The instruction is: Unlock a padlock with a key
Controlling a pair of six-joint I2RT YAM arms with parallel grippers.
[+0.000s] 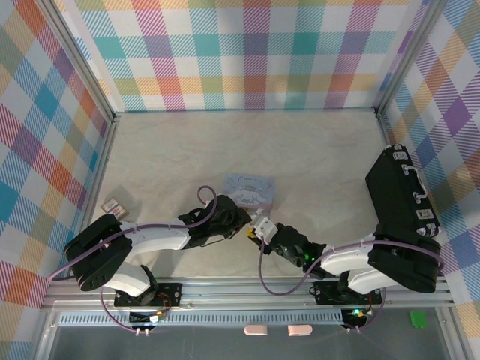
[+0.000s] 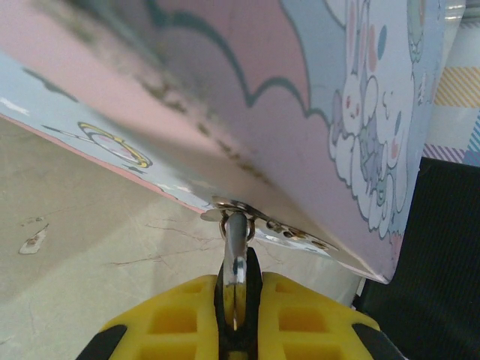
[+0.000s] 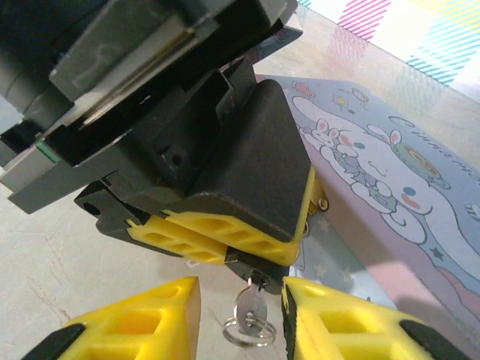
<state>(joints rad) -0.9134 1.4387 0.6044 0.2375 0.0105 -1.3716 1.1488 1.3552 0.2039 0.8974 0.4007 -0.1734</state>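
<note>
Key is clenched by the left gripper [image 2: 238, 300] and flanked untouched by the parted right gripper [image 3: 241, 300]; it could be knocked out by a skewed pinch.

Bright, even light, soft shadows; the tin [image 2: 150, 90] blurs close up.

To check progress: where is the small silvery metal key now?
Right wrist view: the small silvery metal key hangs bottom centre, between the yellow fingers of the right pincer, just under the left pincer.

Plaid walls [image 1: 247, 52] — pale marbled tabletop [image 1: 315, 157]
</note>
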